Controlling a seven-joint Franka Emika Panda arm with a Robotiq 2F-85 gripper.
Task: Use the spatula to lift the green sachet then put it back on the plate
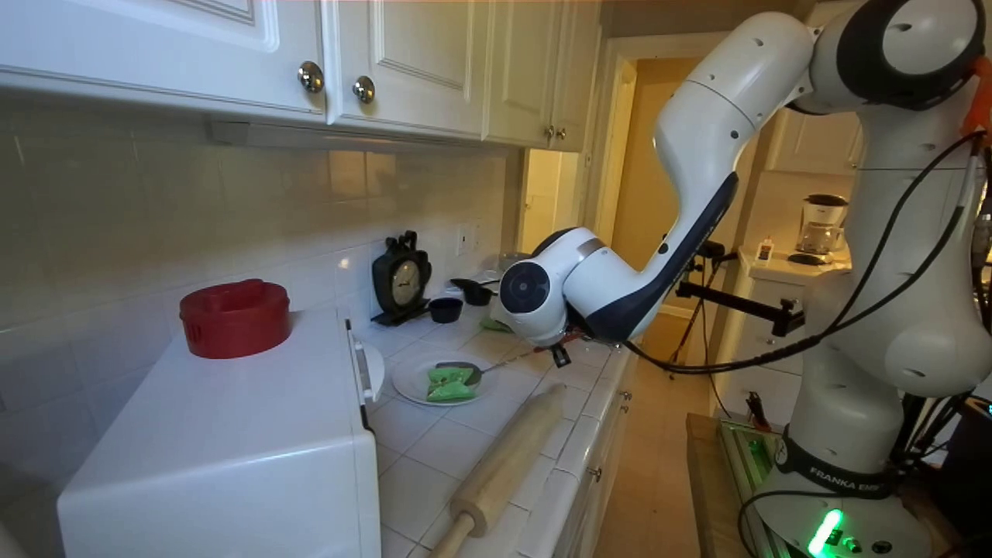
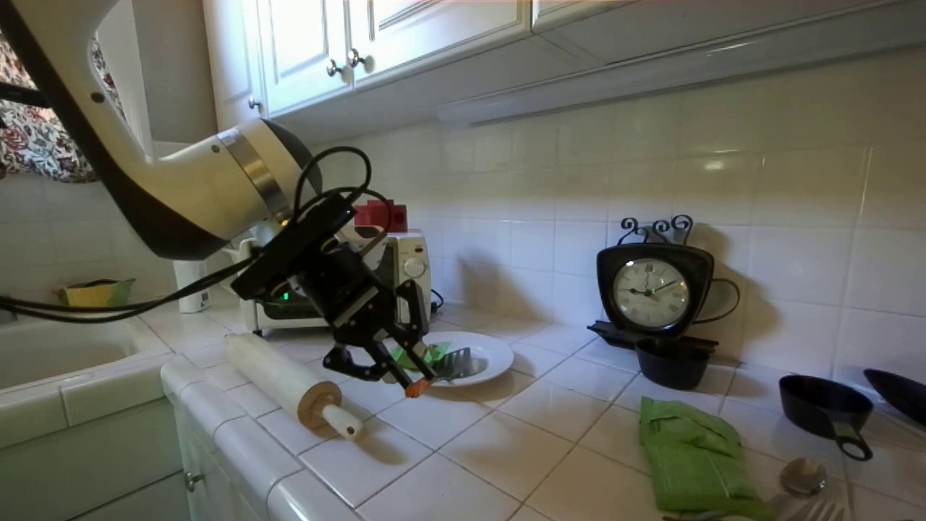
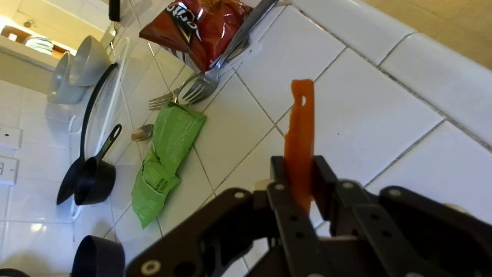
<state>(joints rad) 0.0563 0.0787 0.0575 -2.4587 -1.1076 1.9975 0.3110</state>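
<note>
Gripper (image 3: 300, 169), black and two-fingered, stands narrow, firmly gripping the orange-handled metal spatula (image 3: 301, 127). The small bright green sachet (image 1: 449, 385) lies on the round white plate (image 1: 411, 373), the spatula's slotted blade (image 2: 454, 364) overlapping it in both exterior views; whether beneath it, I cannot tell. A long pale wooden rolling pin (image 1: 515, 453) rests near the plate on the white tiled counter (image 2: 542, 427).

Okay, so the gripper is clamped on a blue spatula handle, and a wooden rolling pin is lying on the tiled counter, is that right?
Not quite: the spatula handle is orange, not blue, as the wrist view shows. The rest is right: the gripper is clamped on it, and the wooden rolling pin is lying on the tiled counter.
</note>
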